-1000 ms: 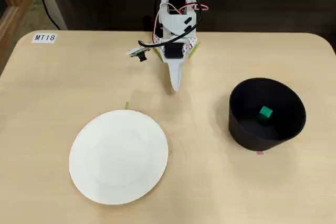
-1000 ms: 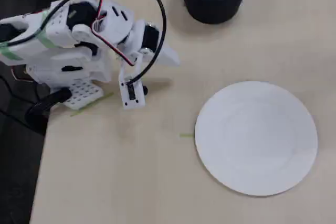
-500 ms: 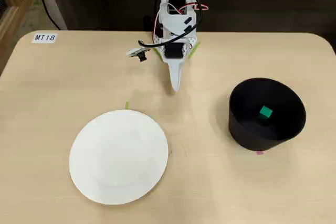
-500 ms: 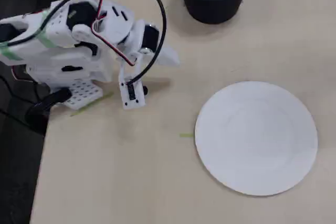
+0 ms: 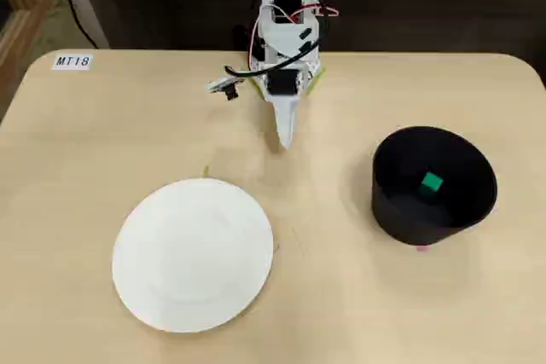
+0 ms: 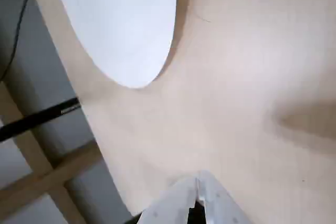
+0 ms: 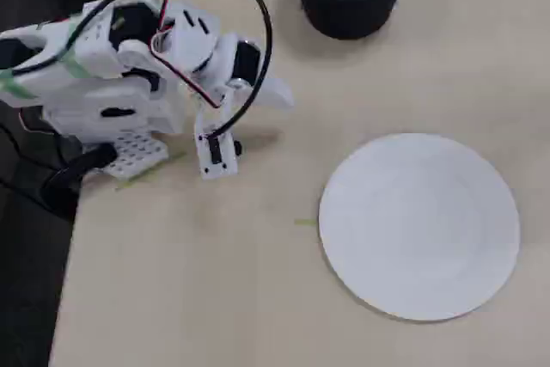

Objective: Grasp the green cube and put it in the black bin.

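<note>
Resting inside the black bin [image 5: 434, 187] at 3 o'clock was the green cube [image 5: 432, 182]; beige table [image 5: 358, 296], white plate [image 5: 193, 253] at 7, gripper [image 5: 286, 141] fingers together, empty.

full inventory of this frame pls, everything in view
green cube: 1, green, inside the black bin
black bin: 1, black, on the table, right side in a fixed view
plate: 1, white, bare, lower left of the table in that view
label: 1, white, reads MT18, far left corner of the table
tape marks: small, green, on the table near the plate and the arm base
table: 1, light wood
arm: 1, white, folded at the far table edge
tool: 1, white, shut, holding nothing
</note>
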### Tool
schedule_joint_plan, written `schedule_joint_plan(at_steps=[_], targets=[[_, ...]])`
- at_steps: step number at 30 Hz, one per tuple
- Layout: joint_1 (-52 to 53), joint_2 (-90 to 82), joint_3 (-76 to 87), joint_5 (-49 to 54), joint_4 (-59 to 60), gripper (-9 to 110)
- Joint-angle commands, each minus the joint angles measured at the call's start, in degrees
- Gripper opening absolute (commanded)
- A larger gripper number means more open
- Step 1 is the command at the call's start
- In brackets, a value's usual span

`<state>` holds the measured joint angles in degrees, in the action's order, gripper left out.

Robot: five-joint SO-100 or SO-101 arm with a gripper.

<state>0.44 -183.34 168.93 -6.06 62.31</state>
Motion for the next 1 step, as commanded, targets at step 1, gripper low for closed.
schedule_joint_plan(at_steps=[1], targets=[[-0.26,-0.35,-0.18,0.44,-0.88,0]])
